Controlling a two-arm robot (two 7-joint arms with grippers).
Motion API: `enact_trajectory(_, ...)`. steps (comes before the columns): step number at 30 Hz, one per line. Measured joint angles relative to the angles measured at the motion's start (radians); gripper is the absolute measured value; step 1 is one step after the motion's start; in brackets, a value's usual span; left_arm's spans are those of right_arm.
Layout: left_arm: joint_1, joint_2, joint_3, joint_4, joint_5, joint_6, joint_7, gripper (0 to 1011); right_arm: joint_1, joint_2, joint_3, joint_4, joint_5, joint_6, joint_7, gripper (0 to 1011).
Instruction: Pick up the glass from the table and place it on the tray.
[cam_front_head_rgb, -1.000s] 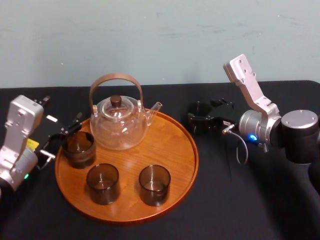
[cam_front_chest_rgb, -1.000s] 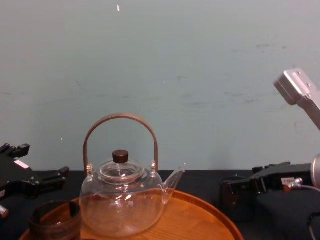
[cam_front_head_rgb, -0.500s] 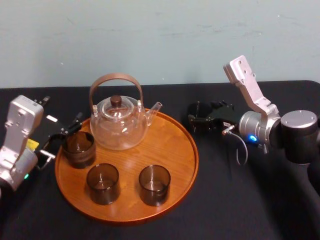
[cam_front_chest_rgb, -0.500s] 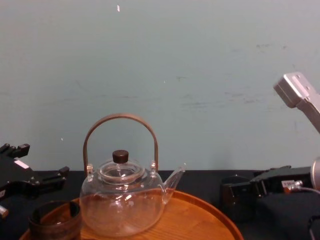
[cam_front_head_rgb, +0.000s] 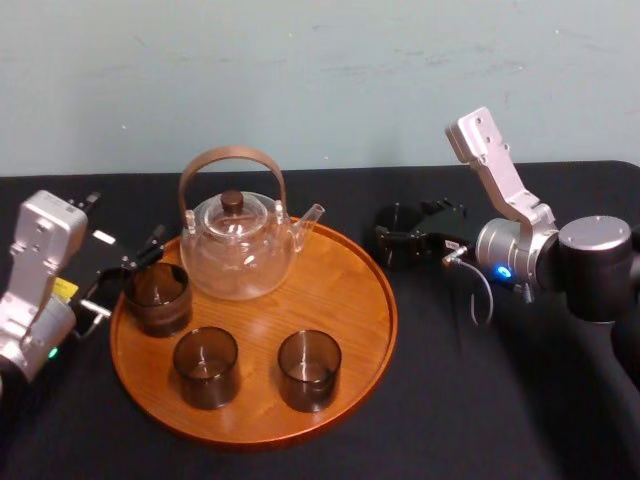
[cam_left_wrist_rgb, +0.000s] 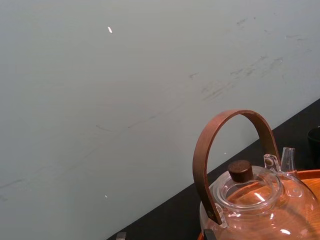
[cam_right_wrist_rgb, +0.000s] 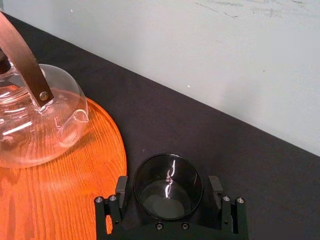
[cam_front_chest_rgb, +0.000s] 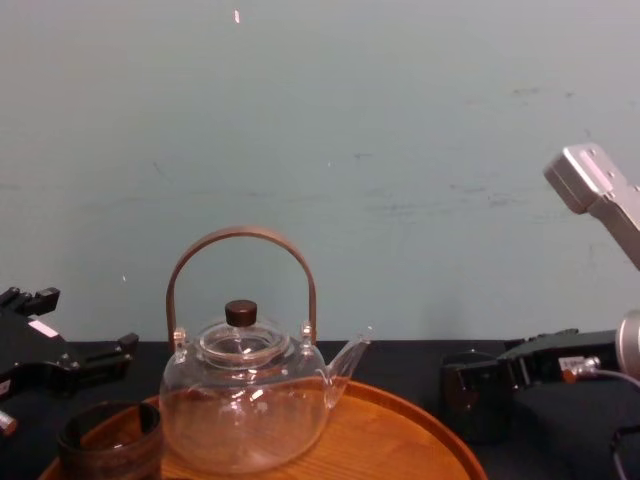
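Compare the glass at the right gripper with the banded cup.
The glass stands off the tray, on the table, between the open right gripper's fingers; the banded cup stands on the tray, by the left gripper. The glass is smooth; the cup has a ribbed brown band. Both are dark and upright.

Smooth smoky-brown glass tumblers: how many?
3 tumblers. Two side by side near the front of the round orange-brown wooden tray; one on the black-cloth table between the right gripper's fingers.

glass (cam_right_wrist_rgb: 167, 187) smoky-brown | tray (cam_front_head_rgb: 340, 290) orange-brown wood grain | table (cam_front_head_rgb: 480, 400) black | teapot (cam_front_head_rgb: 238, 250) clear
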Motion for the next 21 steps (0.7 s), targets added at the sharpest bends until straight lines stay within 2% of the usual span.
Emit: enact_trajectory(21, 0.0, 0.0, 0.0, 0.0, 0.0, 0.0, 0.0, 1002, 0.023, -0.016, -0.009, 0.053, -0.001, -0.004, 0.01, 1002)
